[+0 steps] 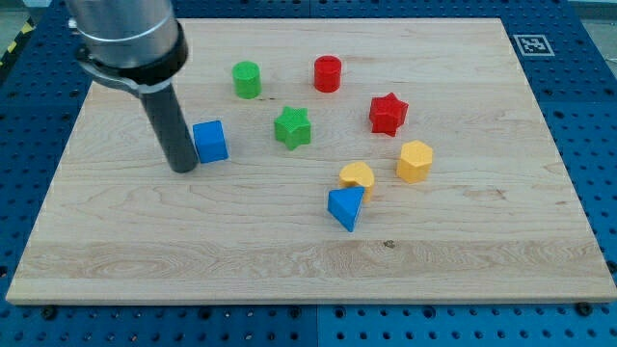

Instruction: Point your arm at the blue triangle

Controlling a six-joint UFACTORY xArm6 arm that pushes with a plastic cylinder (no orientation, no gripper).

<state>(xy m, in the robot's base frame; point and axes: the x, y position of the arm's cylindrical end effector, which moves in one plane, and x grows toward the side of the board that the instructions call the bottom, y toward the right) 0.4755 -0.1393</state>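
Blue triangle [346, 207], lower centre of the worktop [482, 251], touching a yellow block [357, 175]: likely light, rigid, easily slid. My tip [183, 170], a jawless end effector, touches the blue cube [210, 141], centre left.

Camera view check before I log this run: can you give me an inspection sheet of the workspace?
Surface: wooden board on blue pegboard.
Job's things: blue triangle, touching the yellow half-round block.
Clutter: blue cube, green cylinder, green star, red cylinder, red star, yellow hexagon.
Tool: my tip beside the blue cube, far from the triangle.
Cables: nothing seen.
Surroundings: marker tag.
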